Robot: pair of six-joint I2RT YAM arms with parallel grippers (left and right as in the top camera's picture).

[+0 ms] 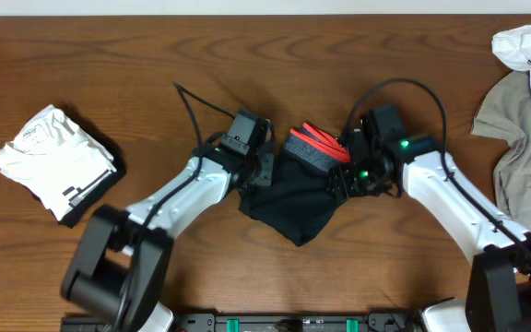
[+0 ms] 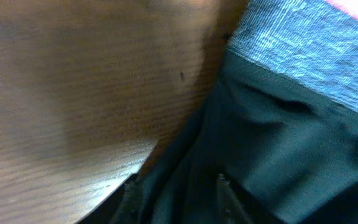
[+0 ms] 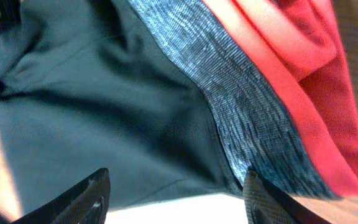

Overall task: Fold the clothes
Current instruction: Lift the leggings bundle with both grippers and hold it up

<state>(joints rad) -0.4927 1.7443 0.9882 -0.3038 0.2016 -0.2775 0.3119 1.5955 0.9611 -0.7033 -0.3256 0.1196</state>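
The clothes in play are black trousers (image 1: 289, 203) lying bunched at the table's middle, with the grey waistband (image 1: 313, 155) and its red lining (image 1: 322, 138) on the far side. My left gripper (image 1: 264, 171) is at their left edge. In the left wrist view its fingers (image 2: 131, 190) stand apart with a loose fold of black cloth (image 2: 278, 143) between them. My right gripper (image 1: 343, 177) is at the right edge by the waistband, open (image 3: 176, 194). Its fingertips (image 3: 96, 186) straddle the hem of the black cloth (image 3: 104, 106), with nothing pinched.
A folded white garment (image 1: 55, 159) lies at the left of the wooden table (image 1: 109, 55). White cloth (image 1: 528, 41) and khaki-beige cloth (image 1: 514, 120) are heaped at the right edge. Both arms' cables (image 1: 192, 111) loop over the table behind the trousers.
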